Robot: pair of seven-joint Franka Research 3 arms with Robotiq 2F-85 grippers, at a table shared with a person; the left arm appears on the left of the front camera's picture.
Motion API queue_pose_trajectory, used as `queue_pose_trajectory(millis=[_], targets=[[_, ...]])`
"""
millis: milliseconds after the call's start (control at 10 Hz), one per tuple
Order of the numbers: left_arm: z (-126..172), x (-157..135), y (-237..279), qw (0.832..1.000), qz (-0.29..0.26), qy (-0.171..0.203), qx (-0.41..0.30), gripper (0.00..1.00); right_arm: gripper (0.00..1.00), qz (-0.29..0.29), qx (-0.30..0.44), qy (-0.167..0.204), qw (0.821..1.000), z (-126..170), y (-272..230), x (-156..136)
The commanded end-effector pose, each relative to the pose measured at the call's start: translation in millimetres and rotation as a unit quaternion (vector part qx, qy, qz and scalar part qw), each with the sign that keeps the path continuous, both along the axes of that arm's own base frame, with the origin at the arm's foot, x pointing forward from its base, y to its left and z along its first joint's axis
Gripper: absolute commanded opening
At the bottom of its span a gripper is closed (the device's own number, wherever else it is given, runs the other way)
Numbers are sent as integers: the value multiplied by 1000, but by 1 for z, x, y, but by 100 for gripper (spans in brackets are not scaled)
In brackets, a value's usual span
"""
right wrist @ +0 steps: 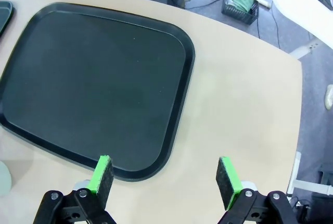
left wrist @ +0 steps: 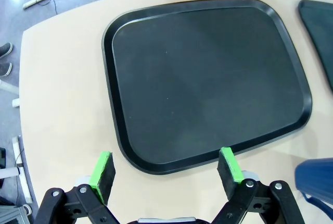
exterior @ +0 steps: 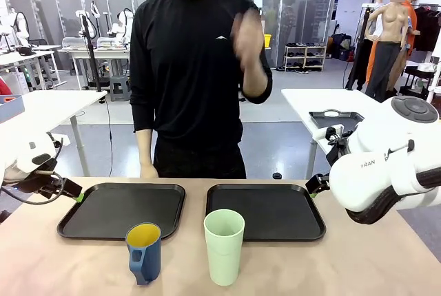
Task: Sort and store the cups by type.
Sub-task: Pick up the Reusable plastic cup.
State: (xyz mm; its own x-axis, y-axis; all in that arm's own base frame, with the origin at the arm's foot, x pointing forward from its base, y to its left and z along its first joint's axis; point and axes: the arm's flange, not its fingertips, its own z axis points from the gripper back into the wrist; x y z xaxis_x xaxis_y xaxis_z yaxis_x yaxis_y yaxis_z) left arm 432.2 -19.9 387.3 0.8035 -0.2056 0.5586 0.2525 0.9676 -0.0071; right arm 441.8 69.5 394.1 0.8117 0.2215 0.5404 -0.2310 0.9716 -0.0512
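The mint tumbler [exterior: 224,246] and the blue mug [exterior: 144,252] stand near each other at the tabletop's [exterior: 372,268] near edge. If I reach for one, a wide finger could clip the other — and I judge the tall tumbler tips easily. My left hand [left wrist: 165,162] hovers open at the left tray's [exterior: 103,206] outer edge, and my right hand [right wrist: 164,165] is open at the right tray's [exterior: 275,213].

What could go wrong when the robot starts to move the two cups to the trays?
The tall tumbler stands close beside the blue mug, so the left gripper reaching for the mug might knock it over. A person's hand is at the table edge behind the left tray, perhaps in that arm's way.
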Motion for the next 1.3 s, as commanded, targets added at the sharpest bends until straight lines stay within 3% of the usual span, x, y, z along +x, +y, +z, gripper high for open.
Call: queue_pose_trajectory(millis=[0, 1200], targets=[[1, 0, 0, 1000, 0, -1, 0, 100, 100, 0, 1, 0, 1000, 0, 0, 0], [1, 0, 0, 1000, 0, -1, 0, 100, 100, 0, 1, 0, 1000, 0, 0, 0]])
